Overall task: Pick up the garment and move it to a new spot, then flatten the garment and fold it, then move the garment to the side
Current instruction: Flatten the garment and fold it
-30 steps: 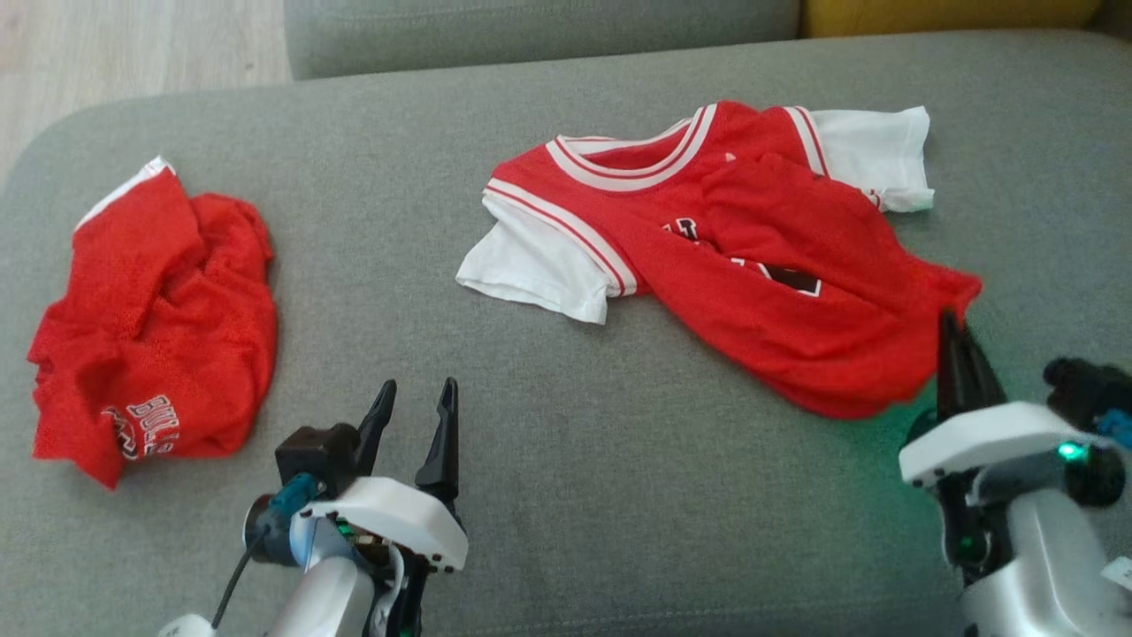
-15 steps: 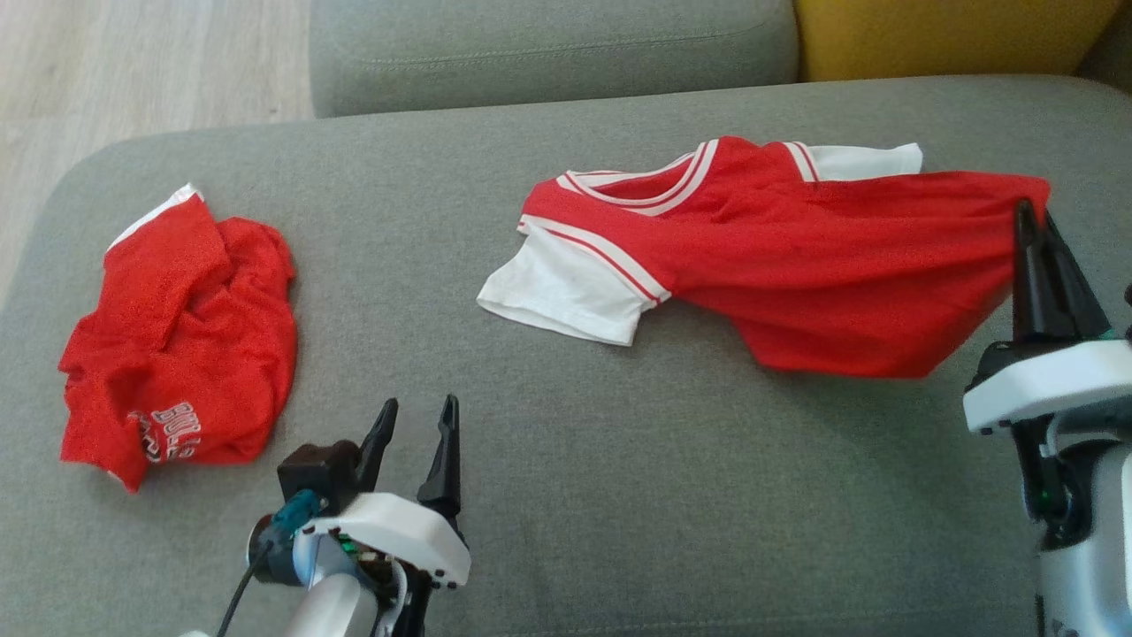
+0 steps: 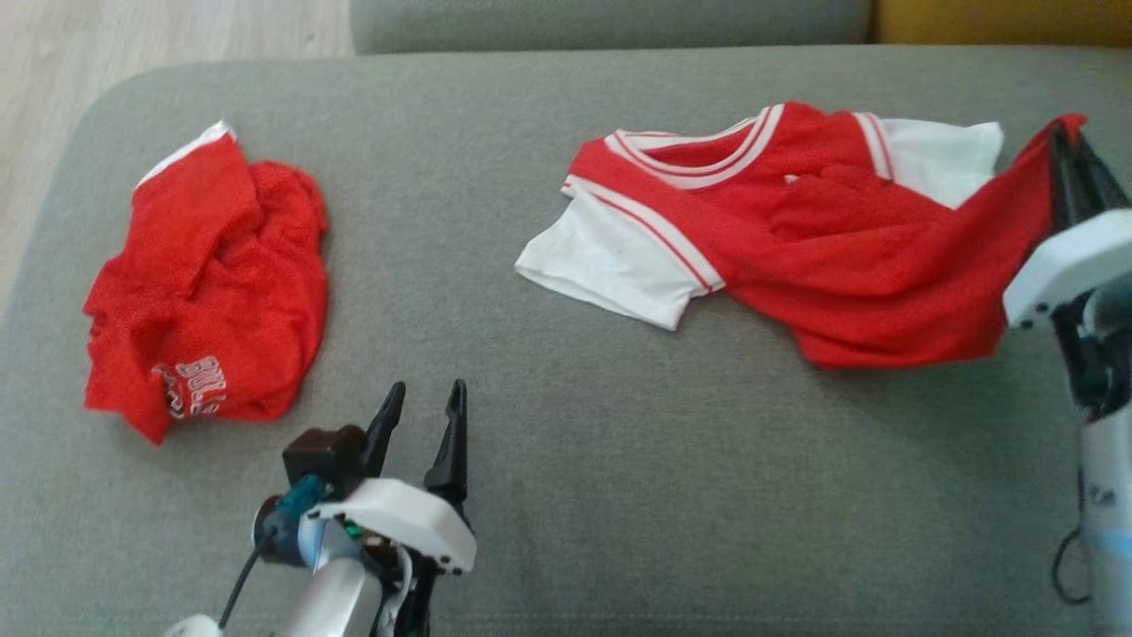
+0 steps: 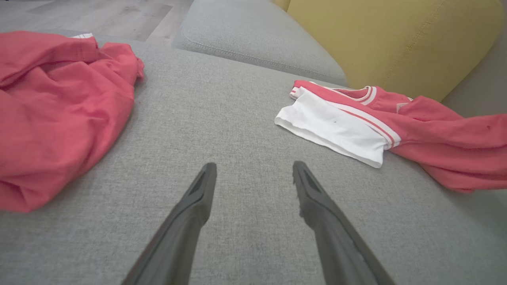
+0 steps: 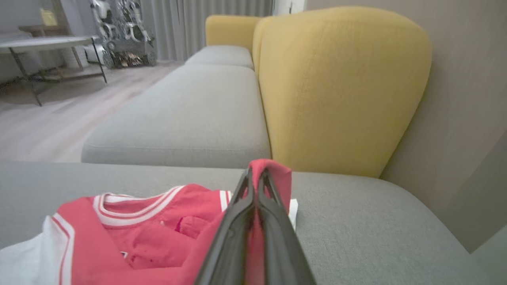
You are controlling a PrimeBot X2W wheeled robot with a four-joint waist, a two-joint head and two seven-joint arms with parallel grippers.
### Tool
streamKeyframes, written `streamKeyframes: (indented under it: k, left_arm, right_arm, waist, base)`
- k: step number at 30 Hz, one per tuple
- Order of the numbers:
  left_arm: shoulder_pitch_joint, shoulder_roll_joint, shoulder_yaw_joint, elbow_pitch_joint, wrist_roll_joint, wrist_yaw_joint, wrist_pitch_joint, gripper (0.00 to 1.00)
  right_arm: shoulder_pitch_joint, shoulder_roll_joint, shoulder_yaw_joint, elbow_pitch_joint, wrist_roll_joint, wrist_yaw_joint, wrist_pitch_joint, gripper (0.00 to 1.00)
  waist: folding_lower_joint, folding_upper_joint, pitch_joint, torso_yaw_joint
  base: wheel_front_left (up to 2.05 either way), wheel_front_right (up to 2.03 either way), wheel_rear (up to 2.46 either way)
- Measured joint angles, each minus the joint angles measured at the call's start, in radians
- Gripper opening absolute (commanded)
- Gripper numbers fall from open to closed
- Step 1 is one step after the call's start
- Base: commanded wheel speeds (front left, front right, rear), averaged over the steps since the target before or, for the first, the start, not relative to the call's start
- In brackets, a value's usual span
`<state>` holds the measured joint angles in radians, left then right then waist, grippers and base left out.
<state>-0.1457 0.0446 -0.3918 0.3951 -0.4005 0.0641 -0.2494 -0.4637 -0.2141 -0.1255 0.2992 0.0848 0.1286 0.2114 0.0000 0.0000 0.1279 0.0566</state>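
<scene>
The garment point(image 3: 840, 257) is a red jersey with white sleeves and a striped collar, lying on the right half of the grey seat. My right gripper point(image 3: 1066, 133) is shut on a corner of its red hem, holding that corner up off the seat at the far right. In the right wrist view the hem folds over the tips of the gripper point(image 5: 255, 172), with the jersey's collar point(image 5: 134, 208) below and to the left. My left gripper point(image 3: 424, 394) stands open near the front of the seat, nothing between its fingers point(image 4: 198, 198), and the jersey point(image 4: 435, 130) lies apart to its right.
Crumpled red shorts point(image 3: 212, 274) with white lettering lie at the seat's left end. The grey sofa seat point(image 3: 575, 495) carries everything. A yellow backrest point(image 5: 336, 87) rises behind, a second grey cushion point(image 5: 190, 114) continues beyond, and wooden floor point(image 3: 177, 35) shows past the left edge.
My right gripper has carried the jersey's hem corner up and toward the far right, stretching the red cloth. The camera has shifted. The left arm has stayed put.
</scene>
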Motion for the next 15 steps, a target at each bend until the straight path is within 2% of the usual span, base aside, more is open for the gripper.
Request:
streamKeyframes:
  k: [2, 7, 15]
  left_arm:
    - [-0.008, 0.000, -0.005, 0.000, 0.000, -0.003, 0.000, 1.00]
    - [-0.042, -0.001, -0.016, 0.000, 0.000, -0.003, 0.000, 1.00]
    - [-0.051, -0.001, -0.019, 0.000, 0.000, -0.004, 0.000, 1.00]
  right_arm:
    - [-0.022, -0.012, 0.000, 0.037, -0.014, 0.000, 0.000, 0.00]
    - [-0.123, -0.042, -0.026, 0.227, -0.071, 0.000, 0.009, 0.00]
    - [-0.210, -0.076, -0.210, 0.442, -0.246, 0.000, 0.000, 0.00]
  waist:
    - [0.0000, 0.0000, 0.007, 0.007]
    - [0.0000, 0.0000, 0.047, 0.042]
    - [0.0000, 0.0000, 0.090, 0.081]
  base:
    - [0.00, 0.00, 0.00]
    - [0.00, 0.00, 0.00]
    - [0.00, 0.00, 0.00]
